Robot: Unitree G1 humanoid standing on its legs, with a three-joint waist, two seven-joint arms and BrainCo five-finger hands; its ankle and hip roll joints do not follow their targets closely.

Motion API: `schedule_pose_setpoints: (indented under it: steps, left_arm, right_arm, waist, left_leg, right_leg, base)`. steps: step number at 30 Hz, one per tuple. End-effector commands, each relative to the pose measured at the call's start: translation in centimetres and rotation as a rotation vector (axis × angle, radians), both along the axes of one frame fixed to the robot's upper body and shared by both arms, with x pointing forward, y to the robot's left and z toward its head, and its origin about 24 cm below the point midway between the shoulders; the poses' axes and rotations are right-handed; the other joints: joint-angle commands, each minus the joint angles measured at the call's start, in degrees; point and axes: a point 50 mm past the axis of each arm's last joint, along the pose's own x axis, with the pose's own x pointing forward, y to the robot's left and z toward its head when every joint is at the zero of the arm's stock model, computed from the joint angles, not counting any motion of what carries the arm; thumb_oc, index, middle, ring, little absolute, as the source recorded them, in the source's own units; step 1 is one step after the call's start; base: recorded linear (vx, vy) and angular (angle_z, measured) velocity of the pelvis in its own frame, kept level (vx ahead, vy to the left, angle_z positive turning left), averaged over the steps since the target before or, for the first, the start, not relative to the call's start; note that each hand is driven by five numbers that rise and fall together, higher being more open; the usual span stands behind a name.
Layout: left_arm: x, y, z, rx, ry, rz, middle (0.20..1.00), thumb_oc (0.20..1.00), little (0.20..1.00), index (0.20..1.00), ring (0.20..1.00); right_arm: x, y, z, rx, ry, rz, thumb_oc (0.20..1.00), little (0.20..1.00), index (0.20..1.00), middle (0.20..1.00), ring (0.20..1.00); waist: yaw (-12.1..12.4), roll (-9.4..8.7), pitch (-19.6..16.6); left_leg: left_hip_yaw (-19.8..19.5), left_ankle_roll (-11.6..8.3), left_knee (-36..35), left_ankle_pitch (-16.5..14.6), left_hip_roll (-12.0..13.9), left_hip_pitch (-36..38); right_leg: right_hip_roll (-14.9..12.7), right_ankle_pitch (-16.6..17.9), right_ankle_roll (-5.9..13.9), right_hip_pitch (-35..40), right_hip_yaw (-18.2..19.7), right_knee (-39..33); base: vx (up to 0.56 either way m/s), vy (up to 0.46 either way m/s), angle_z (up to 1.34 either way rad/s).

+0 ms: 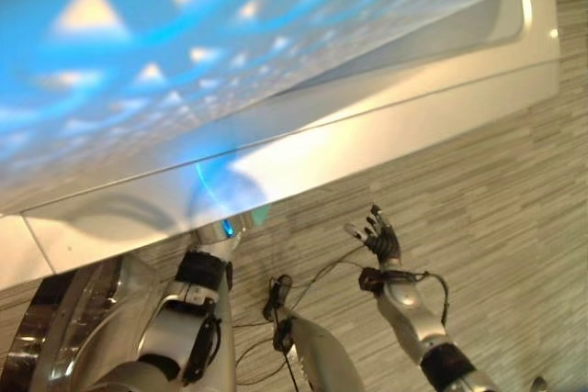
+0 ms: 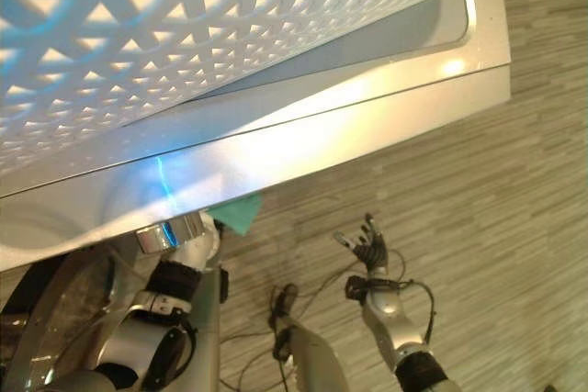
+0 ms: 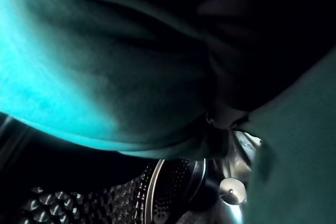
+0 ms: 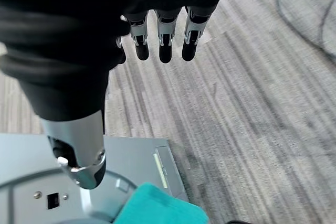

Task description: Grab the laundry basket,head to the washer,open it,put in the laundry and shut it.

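A white lattice laundry basket sits on the white washer top, close under my head. My left arm reaches in below the washer's front edge, where my left hand is mostly hidden. A teal cloth pokes out beside it. In the left wrist view the same teal cloth drapes over the hand, above the perforated steel drum. My right hand hangs open over the floor to the right of the washer opening, fingers straight and holding nothing.
The washer's round door stands swung open at the lower left, beside my left arm. Grey wood-pattern floor stretches to the right of the washer. The washer's grey front panel shows below my right hand.
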Motion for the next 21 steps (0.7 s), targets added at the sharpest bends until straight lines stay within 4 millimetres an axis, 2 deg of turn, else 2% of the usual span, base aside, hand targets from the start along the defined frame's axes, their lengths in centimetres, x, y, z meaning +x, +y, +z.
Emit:
schedule_pose_setpoints:
  steps: [1,3,4,7,8,12,16,19,21]
  left_arm:
    - [0.6,1.3,5.9,0.005,-0.184,0.065,0.2,0.2,0.2,0.2,0.2]
    - [1.1,3.7,10.0,0.04,-0.251,0.152,0.2,0.2,0.2,0.2,0.2]
    - [1.1,3.7,10.2,0.04,-0.253,0.152,0.2,0.2,0.2,0.2,0.2]
    - [1.0,4.8,13.1,0.06,-0.316,0.192,0.2,0.2,0.2,0.2,0.2]
    - [0.8,4.9,13.5,0.063,-0.332,0.198,0.2,0.2,0.2,0.2,0.2]
    - [0.5,4.0,12.6,0.04,-0.343,0.175,0.2,0.2,0.2,0.2,0.2]
    - [0.2,1.4,11.3,-0.039,-0.337,0.121,0.2,0.2,0.2,0.2,0.2]
    - [0.8,1.0,11.5,-0.052,-0.301,0.123,0.2,0.2,0.2,0.2,0.2]
    - [1.3,1.8,13.1,-0.048,-0.301,0.15,0.2,0.2,0.2,0.2,0.2]
  right_arm:
    - [-0.3,-0.8,1.5,0.045,-0.078,-0.051,1.0,1.0,1.0,1.0,1.0]
    - [0.0,-1.0,1.8,0.034,-0.094,-0.042,1.0,1.0,1.0,1.0,1.0]
    - [0.0,-1.0,1.9,0.035,-0.097,-0.041,1.0,1.0,1.0,1.0,1.0]
    - [0.4,-0.9,2.3,0.036,-0.115,-0.035,1.0,1.0,1.0,1.0,1.0]
    - [0.4,-0.8,2.4,0.036,-0.119,-0.03,1.0,1.0,1.0,1.0,1.0]
    - [0.4,-0.5,2.4,0.061,-0.12,-0.037,1.0,1.0,1.0,1.0,1.0]
    - [0.3,0.0,2.5,0.079,-0.121,-0.032,1.0,1.0,1.0,1.0,1.0]
    - [0.3,0.2,2.7,0.077,-0.125,-0.009,1.0,1.0,1.0,1.0,1.0]
    - [0.3,0.3,2.8,0.06,-0.129,0.013,1.0,1.0,1.0,1.0,1.0]
  waist:
    - [-0.5,-2.95,4.2]
    - [-1.5,-2.89,4.3]
    - [-1.6,-2.89,4.2]
    - [-2.4,-2.86,3.9]
    - [-2.4,-2.88,3.9]
    - [-2.5,-2.95,3.6]
    - [-2.7,-2.7,3.7]
    - [-3.5,-2.71,3.8]
    - [-4.3,-2.66,3.6]
  left_leg:
    - [1.6,0.28,1.0,-9.3,0.7,-0.2]
    - [1.1,0.52,2.0,-10.3,0.2,-2.1]
    - [1.1,0.52,2.1,-10.3,0.2,-2.3]
    - [0.5,0.78,2.7,-11.1,-0.4,-5.0]
    - [0.4,0.85,3.0,-11.3,-0.6,-5.5]
    - [0.3,1.3,3.5,-11.9,-1.5,-7.0]
    - [0.4,1.59,4.5,-12.5,-1.8,-8.2]
    - [0.3,1.61,4.7,-12.9,-1.5,-8.5]
    - [0.1,1.68,4.7,-12.9,-1.4,-9.0]
  right_leg:
    - [1.5,9.3,-3.13,0.4,0.9,1.8]
    - [2.0,8.9,-3.07,-1.7,0.6,2.5]
    - [2.0,8.8,-3.07,-1.8,0.5,2.5]
    - [2.1,8.9,-2.67,-3.8,0.0,2.6]
    - [2.1,9.0,-2.59,-4.1,0.0,2.7]
    - [1.9,10.4,-1.89,-5.1,-0.6,2.7]
    - [1.8,9.7,-2.11,-6.2,-0.7,3.2]
    - [1.9,8.8,-2.51,-7.3,-0.4,3.9]
    - [2.0,8.7,-2.44,-8.4,-0.2,4.5]
  base:
    - [0.04,0.019,0.0]
    - [0.06,0.033,0.01]
    - [0.05,0.019,0.06]
    - [0.05,0.005,0.02]
    - [0.05,0.001,0.01]
    - [0.02,0.006,0.05]
    - [0.0,0.013,0.07]
    - [0.0,0.015,0.01]
    - [0.01,0.029,-0.05]
